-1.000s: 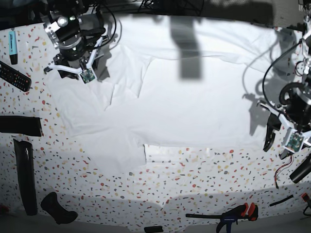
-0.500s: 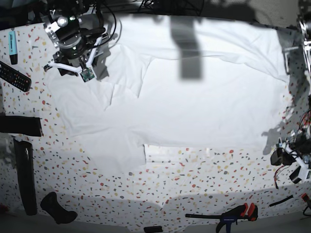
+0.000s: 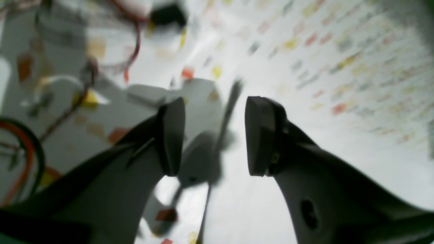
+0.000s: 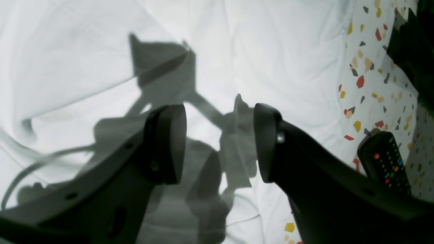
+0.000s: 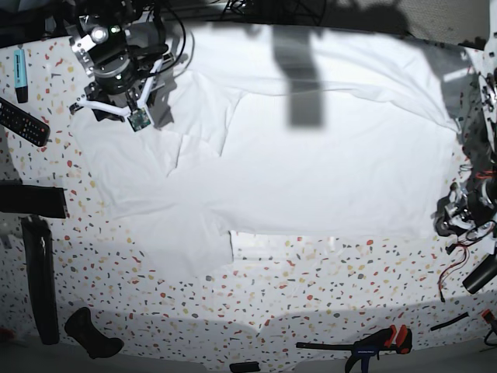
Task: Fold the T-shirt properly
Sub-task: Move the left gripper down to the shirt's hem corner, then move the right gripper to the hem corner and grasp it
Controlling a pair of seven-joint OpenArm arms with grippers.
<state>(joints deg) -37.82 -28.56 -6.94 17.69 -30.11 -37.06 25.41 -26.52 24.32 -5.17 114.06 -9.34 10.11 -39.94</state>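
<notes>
Surface: speckled terrazzo bench, white with coloured chips, clutter along its edges.
T-shirt: the T-shirt lies spread flat across the middle and far part of the bench, wrinkled, one sleeve flap reaching toward the near edge on the base view's left side.
Right tool: the right tool hangs over the shirt near the far corner on the base view's left; jaws stand apart, nothing between them, only cloth and shadow below.
Left tool: the left tool sits low at the bench edge on the base view's right, at the shirt's hem; jaws apart and empty. Wrist view is blurred, the shirt's edge under it.
Arm pose: right arm reaches from the far side, wrist pointing down at the cloth. Left arm is tucked low by the edge, tool angled along the surface.
Step, as judged: getting both tools onto matching edges before a fold.
Doing it well: pinch a single layer at hem or shoulder seam, both sides level, lift evenly so the cloth does not bunch.
Nearby: remote control close to the shirt's edge; clamp at the near edge.
</notes>
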